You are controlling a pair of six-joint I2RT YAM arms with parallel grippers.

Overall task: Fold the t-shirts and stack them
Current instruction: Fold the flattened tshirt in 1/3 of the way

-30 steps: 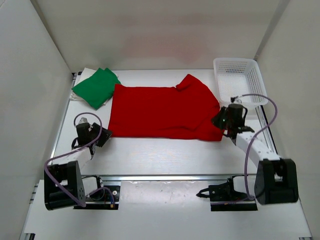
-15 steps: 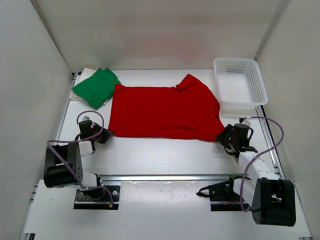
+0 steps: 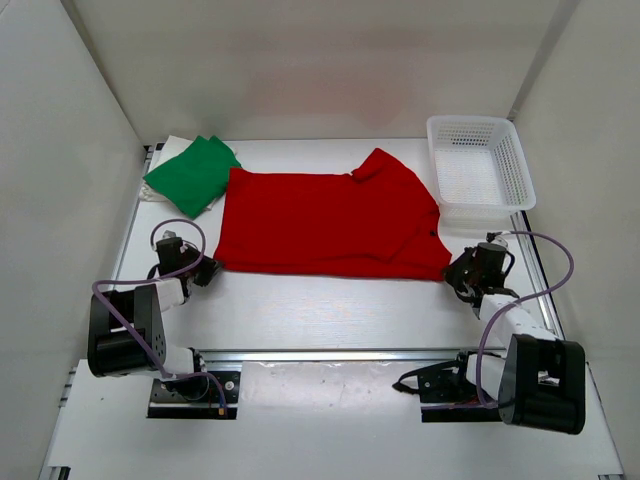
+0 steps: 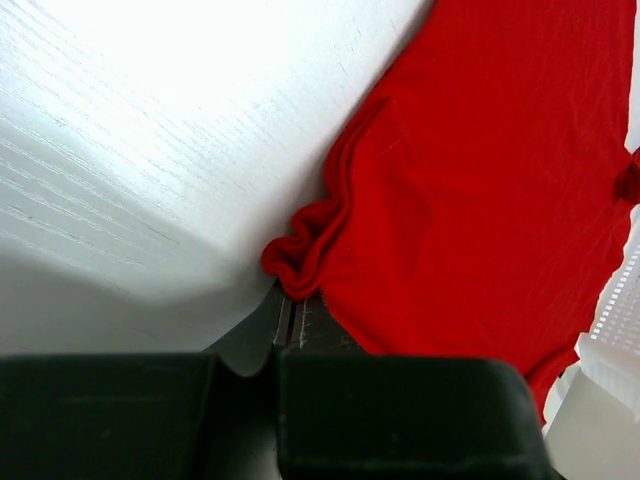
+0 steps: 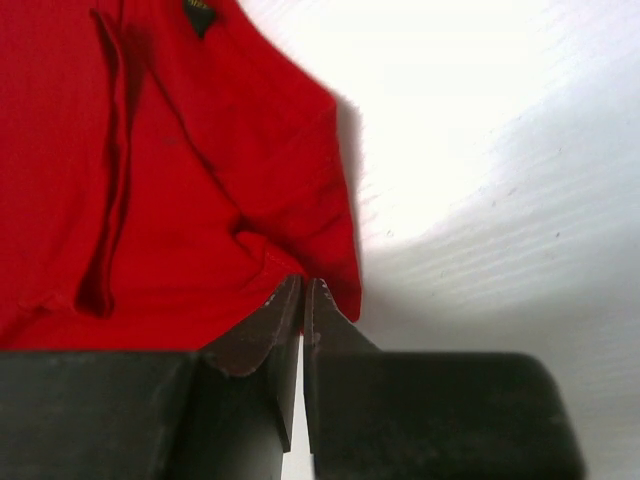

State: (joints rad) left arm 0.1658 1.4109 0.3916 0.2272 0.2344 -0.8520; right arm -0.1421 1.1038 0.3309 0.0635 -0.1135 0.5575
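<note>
Mostly flat mid-table lies the red t-shirt point(image 3: 320, 220), left gripper point(image 3: 209, 269) clamped on its bunched near-left corner, right gripper point(image 3: 453, 270) closed at the near-right hem, any pinch hidden behind its fingertips; green t-shirt point(image 3: 195, 175) folded far-left.

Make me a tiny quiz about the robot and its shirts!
1. True or false: a shirt lies inside the white mesh basket.
2. Which shirt is spread out in the middle of the table? A) green t-shirt B) red t-shirt C) cream-white t-shirt
3. Fill in: the left jaws and the right jaws are both ___ on the near corners of the red t-shirt.
Key: 1 false, the basket is empty. 2 B; the green t-shirt sits folded at the far left. 3 shut.
</note>
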